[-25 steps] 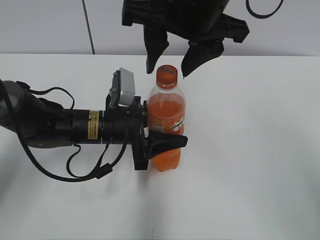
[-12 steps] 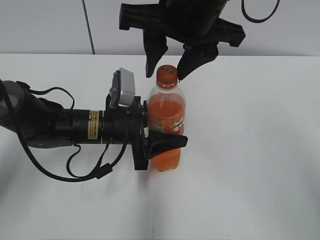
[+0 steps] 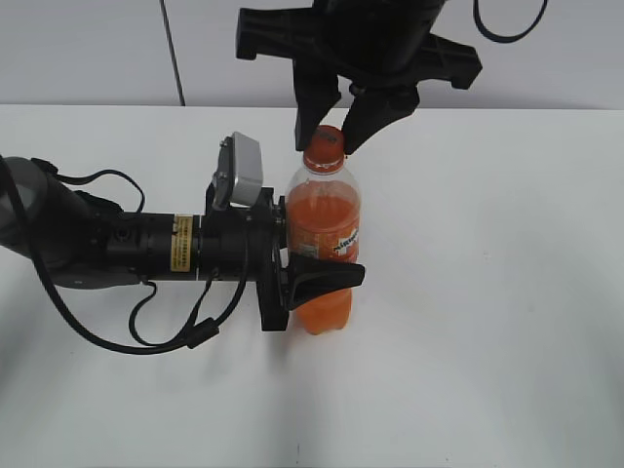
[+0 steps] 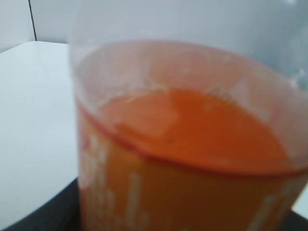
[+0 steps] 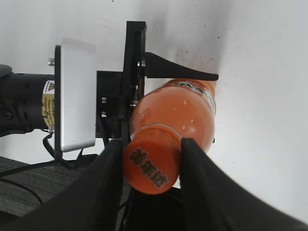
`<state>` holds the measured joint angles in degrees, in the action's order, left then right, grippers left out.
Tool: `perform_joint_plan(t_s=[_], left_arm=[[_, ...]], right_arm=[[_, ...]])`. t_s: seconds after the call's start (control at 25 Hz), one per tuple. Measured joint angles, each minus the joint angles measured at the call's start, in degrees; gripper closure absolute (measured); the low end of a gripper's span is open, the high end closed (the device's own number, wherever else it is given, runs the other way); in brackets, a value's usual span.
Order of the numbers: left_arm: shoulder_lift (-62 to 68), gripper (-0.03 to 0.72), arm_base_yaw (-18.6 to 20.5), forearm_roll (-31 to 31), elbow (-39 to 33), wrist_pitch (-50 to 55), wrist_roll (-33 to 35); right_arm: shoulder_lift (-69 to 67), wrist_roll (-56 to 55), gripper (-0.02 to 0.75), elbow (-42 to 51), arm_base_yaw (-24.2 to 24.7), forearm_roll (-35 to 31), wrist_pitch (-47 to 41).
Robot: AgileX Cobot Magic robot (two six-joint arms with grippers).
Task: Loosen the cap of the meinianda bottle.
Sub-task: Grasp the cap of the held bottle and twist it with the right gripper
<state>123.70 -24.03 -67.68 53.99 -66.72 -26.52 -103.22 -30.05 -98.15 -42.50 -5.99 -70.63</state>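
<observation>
Standing on the table [image 3: 507, 292], the meinianda bottle [image 3: 325, 234] is held tight at its middle by the left gripper [image 3: 317, 276] | the cap [image 5: 151, 165] is pinched by the right gripper [image 5: 150, 163] | twisting not yet seen, cap not loosened.

A: Work surface?

B: White table [image 3: 507, 322], matte, fills most of the exterior view. Far edge runs straight across toward 12 o'clock.

A: Behind it?

B: Pale grey wall [image 3: 88, 49] in flat panels. One thin dark vertical seam [image 3: 173, 54] at about 11 o'clock.

A: Light?

B: Even and soft. Faint shadows only on the tabletop.

A: Anything else of the room?

B: Right wrist view shows small dark specks on the white tabletop [image 5: 269, 72] toward 1 o'clock, and a dark grey ribbed surface [image 5: 19, 190] at 8 o'clock; cannot tell what it is.
</observation>
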Motion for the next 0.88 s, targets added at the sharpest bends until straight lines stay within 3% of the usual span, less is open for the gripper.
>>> perform_joint_plan(t_s=[0.24, 0.88], left_arm=[[0.0, 0.273, 0.0, 0.1, 0.0, 0.0, 0.0], [0.0, 0.273, 0.0, 0.0, 0.0, 0.1, 0.0]], right_arm=[[0.0, 5.9, 0.466, 0.0, 0.0, 0.5, 0.0], [0.0, 60.7, 0.469, 0.0, 0.0, 0.5, 0.2]])
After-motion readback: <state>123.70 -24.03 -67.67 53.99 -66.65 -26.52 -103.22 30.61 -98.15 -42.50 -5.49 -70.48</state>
